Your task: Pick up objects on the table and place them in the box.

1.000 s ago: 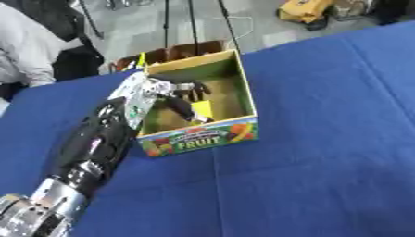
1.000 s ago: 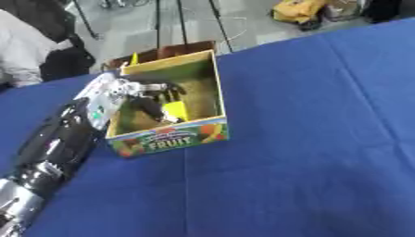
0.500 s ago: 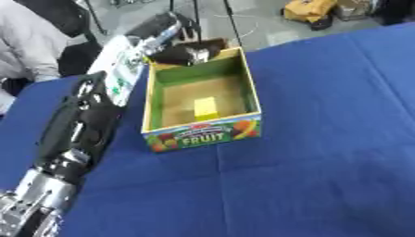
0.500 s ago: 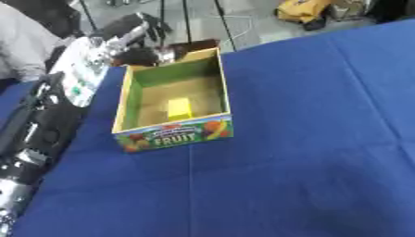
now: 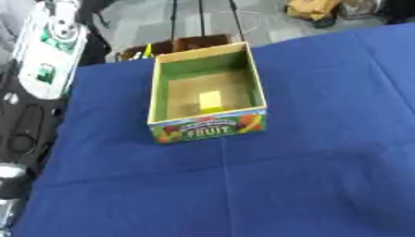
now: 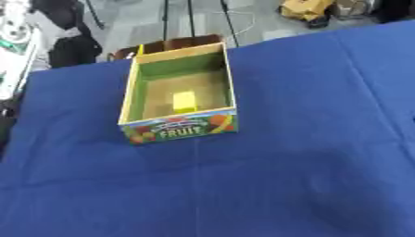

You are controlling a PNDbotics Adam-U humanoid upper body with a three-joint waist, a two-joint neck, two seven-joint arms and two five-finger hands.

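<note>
In the left eye view, an open cardboard fruit box (image 5: 207, 99) is seen on the blue-covered worktop (image 5: 308, 176). A small yellow block (image 5: 210, 100) lies on the box floor. The left arm (image 5: 45, 51) is raised along the left edge; whether its hand is released or clenched cannot be told.

In the right eye view, the same box is shown, with the block inside. The right hand is not seen.

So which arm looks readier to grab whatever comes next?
Probably the left: its arm is raised beside the box. The right arm shows in neither view. No loose item shows on the cloth.
</note>
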